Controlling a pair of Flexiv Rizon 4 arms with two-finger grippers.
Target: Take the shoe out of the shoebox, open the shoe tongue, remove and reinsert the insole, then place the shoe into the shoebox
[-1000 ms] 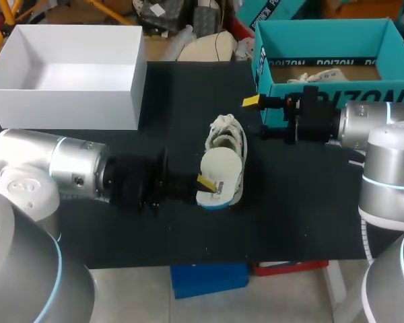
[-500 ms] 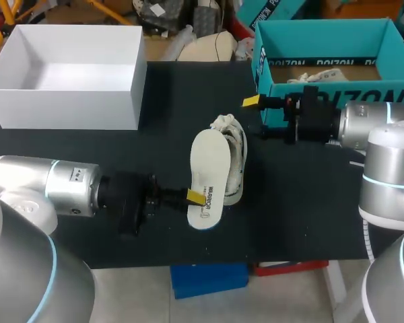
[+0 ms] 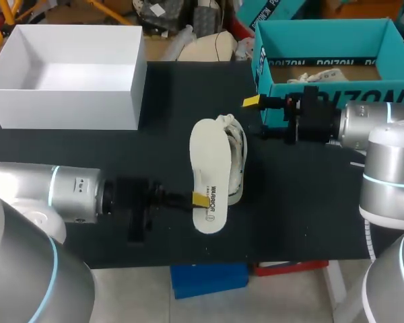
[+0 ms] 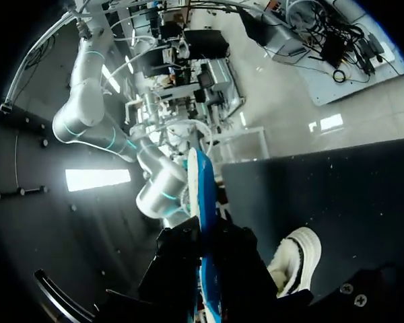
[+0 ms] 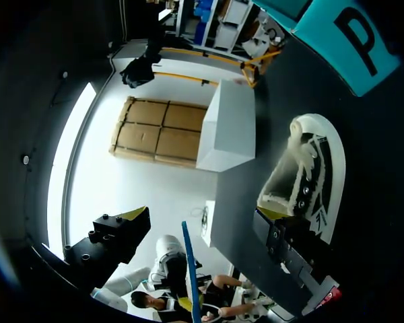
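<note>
Head view: the left gripper, clamped on the insole, has drawn it out of the shoe (reinsertion likely next); the right gripper idles, fingers apart.

The left arm lies level at the near left, the left claw pinching the insole near its near end. The right arm comes in level from the right, the right claw spread wide.
</note>
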